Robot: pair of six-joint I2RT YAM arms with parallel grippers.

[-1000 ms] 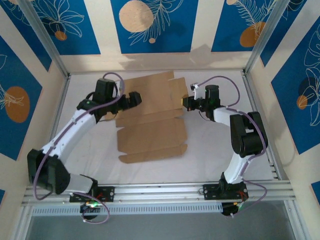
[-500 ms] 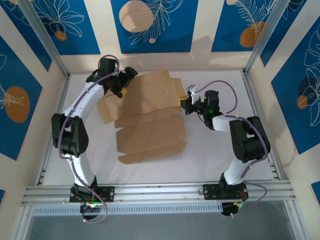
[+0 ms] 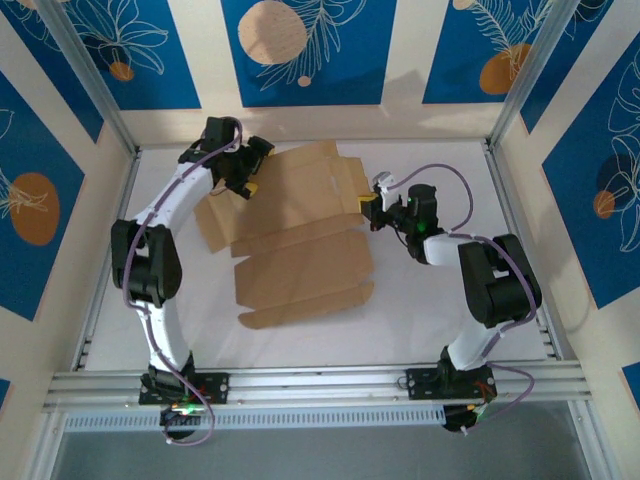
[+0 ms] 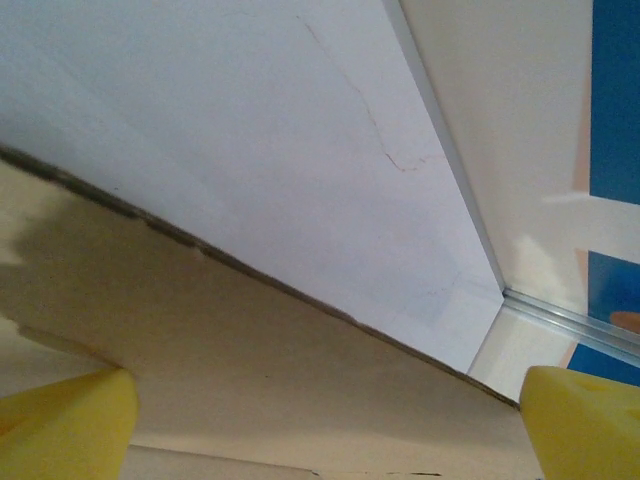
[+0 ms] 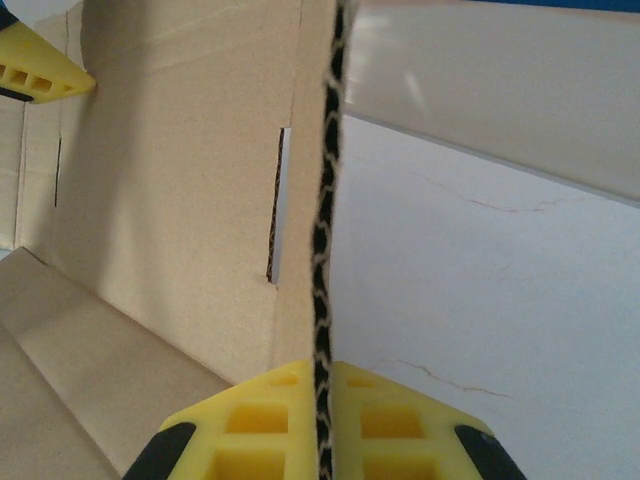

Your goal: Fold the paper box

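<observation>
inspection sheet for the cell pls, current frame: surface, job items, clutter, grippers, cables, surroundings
surface: white table, with fine hairline cracks in the wrist views.
job's things: paper box, a brown die-cut sheet lying mid-table, not yet closed up.
clutter: nothing seen.
grippers: left gripper is open at the sheet's far left corner; right gripper is shut on the sheet's right edge, one pad on each side of it.
cables: purple cables loop along both arms.
surroundings: blue-and-cream walls; metal rail at the near edge.
</observation>
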